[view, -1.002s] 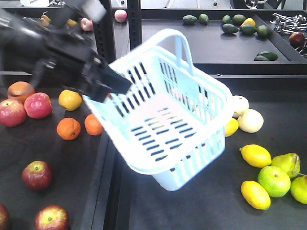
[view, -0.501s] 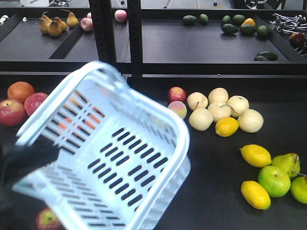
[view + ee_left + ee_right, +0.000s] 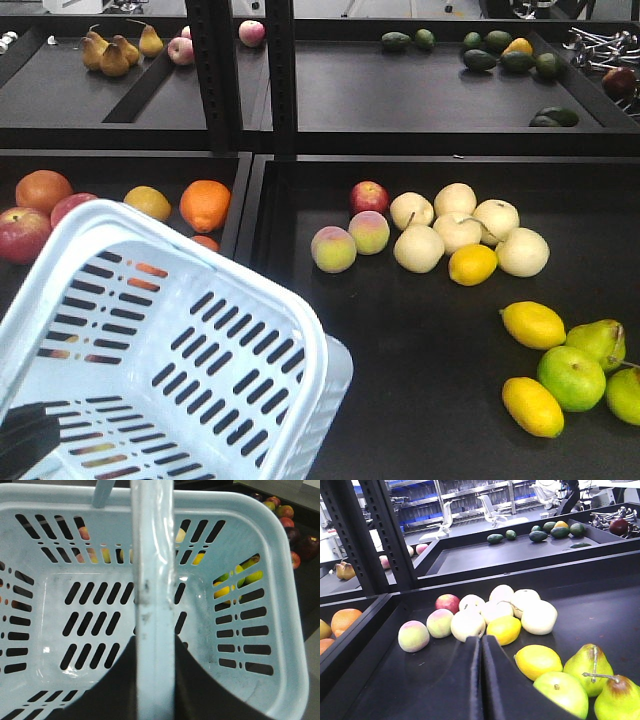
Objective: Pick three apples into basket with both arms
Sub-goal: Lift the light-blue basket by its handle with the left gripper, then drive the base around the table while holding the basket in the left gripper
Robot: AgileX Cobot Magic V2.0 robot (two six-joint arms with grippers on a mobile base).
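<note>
The pale blue basket (image 3: pixel 215 262) hangs tilted at the lower left of the front view, empty, and hides the bin floor behind it. My left gripper (image 3: pixel 155 647) is shut on its loop handle (image 3: pixel 152 555), which runs straight up between the black fingers; a black bit of that gripper (image 3: pixel 20 445) shows at the bottom left. In the left wrist view, dark red apples (image 3: pixel 309 546) lie beyond the basket's right rim (image 3: pixel 292 605). My right gripper (image 3: pixel 481 640) is shut on nothing, low over the right bin, pointing at the pale fruit. It does not show in the front view.
Brighter red apples (image 3: pixel 22 235) and oranges (image 3: pixel 205 203) lie in the left bin. The right bin holds peaches (image 3: pixel 333 249), pale round fruit (image 3: pixel 457 225), lemons (image 3: pixel 533 324) and green fruit (image 3: pixel 571 378). A black divider (image 3: pixel 245 200) and posts (image 3: pixel 215 75) separate the bins.
The basket has swung from the middle of the view down to the lower left, carried by the left arm. The peaches and oranges it covered now show.
</note>
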